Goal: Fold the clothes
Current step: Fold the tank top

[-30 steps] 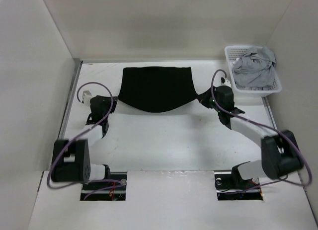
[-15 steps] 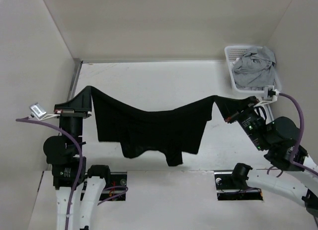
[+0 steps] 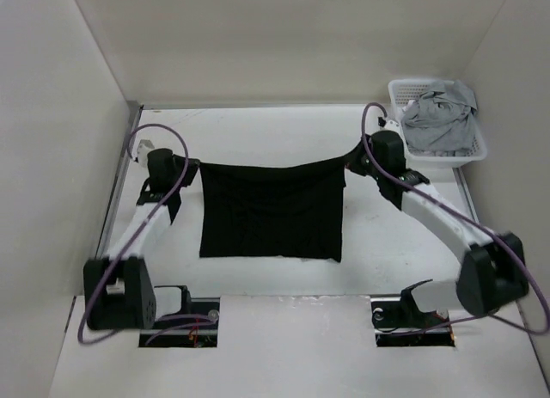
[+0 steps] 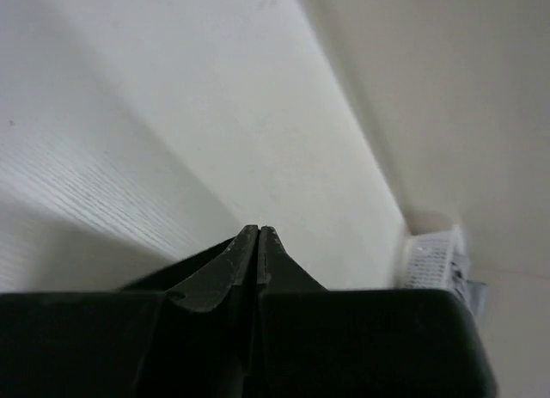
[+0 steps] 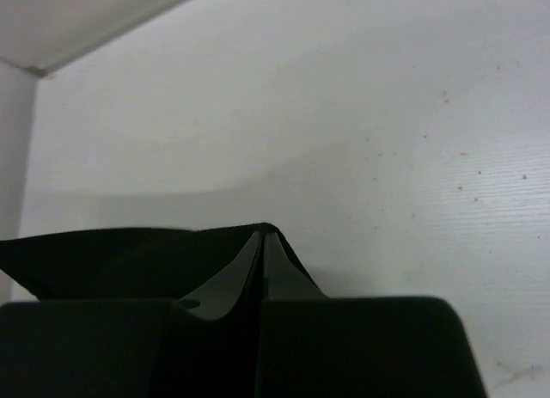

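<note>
Left wrist view: the left gripper has its two dark fingers pressed tip to tip w/ no gap. From this angle we can't make out fabric between them. Past the tips we see the pale table and, at the far right, a corner of the white basket.

Right wrist view: the right gripper is closed the same way, tips together. Black fabric spreads out from the pinch toward the left.

Top external view: each gripper pinches one far corner of the clothes, a plain black garment. The left gripper has the far-left corner and the right gripper the far-right one. The far edge runs between the two pinches and dips a little in the middle. From there the fabric reaches toward the near side as a rough rectangle, approx. in the table's centre, w/ a fairly straight near edge. The far edge is lifted off the surface.

The left arm stretches from its near-left base toward the far side. The right arm reaches from the near right diagonally toward the far centre. The basket sits in the far-right corner, well apart from the clothes, holding a crumpled grey garment.
</note>
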Robot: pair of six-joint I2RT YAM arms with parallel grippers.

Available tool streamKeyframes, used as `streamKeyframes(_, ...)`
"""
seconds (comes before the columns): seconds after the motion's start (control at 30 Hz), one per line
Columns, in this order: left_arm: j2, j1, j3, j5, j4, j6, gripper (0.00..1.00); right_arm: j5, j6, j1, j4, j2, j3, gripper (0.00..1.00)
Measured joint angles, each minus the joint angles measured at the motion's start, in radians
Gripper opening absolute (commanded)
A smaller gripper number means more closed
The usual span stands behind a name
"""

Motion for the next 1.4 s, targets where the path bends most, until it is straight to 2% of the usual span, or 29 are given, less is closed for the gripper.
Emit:
streamKeyframes(0.1, 0.299, 0.010, 0.109, 0.007, 0.042, -0.014, 0.00, -0.102, 0.024, -0.100, 0.030, 0.261, 0.103, 0.01)
streamKeyframes(0.2, 0.518, 0.021, 0.276, 0.022, 0.067, -0.018, 0.00, -0.172, 0.043, -0.161, 0.044, 0.467, 0.257, 0.01)
streamKeyframes(0.33, 0.589, 0.024, 0.368, 0.037, 0.108, -0.017, 0.00, -0.218, 0.058, -0.199, 0.070, 0.541, 0.328, 0.01)
streamKeyframes(0.47, 0.536, 0.020, 0.312, 0.038, 0.172, -0.017, 0.00, -0.230, 0.062, -0.199, 0.131, 0.480, 0.259, 0.01)
streamKeyframes(0.63, 0.329, 0.003, 0.033, 0.031, 0.233, -0.029, 0.00, -0.229, 0.084, -0.189, 0.201, 0.260, -0.026, 0.01)
streamKeyframes(0.77, 0.173, 0.008, -0.123, 0.037, 0.239, -0.035, 0.00, -0.214, 0.098, -0.168, 0.219, 0.111, -0.193, 0.01)
streamKeyframes(1.07, -0.108, 0.063, -0.335, 0.105, 0.249, -0.027, 0.03, -0.140, 0.135, -0.049, 0.218, -0.143, -0.465, 0.01)
streamKeyframes(1.17, -0.125, 0.090, -0.408, 0.123, 0.247, -0.004, 0.13, -0.113, 0.164, -0.014, 0.209, -0.157, -0.530, 0.12)
streamKeyframes(1.23, -0.105, 0.112, -0.443, 0.139, 0.240, 0.007, 0.24, -0.104, 0.186, -0.004, 0.201, -0.153, -0.565, 0.28)
streamKeyframes(1.27, -0.090, 0.126, -0.455, 0.149, 0.235, 0.012, 0.28, -0.098, 0.195, -0.004, 0.194, -0.150, -0.579, 0.40)
streamKeyframes(1.33, -0.076, 0.154, -0.468, 0.169, 0.228, 0.016, 0.31, -0.092, 0.205, -0.006, 0.185, -0.146, -0.595, 0.51)
streamKeyframes(1.4, -0.083, 0.174, -0.470, 0.180, 0.224, 0.016, 0.31, -0.090, 0.206, -0.006, 0.183, -0.147, -0.597, 0.56)
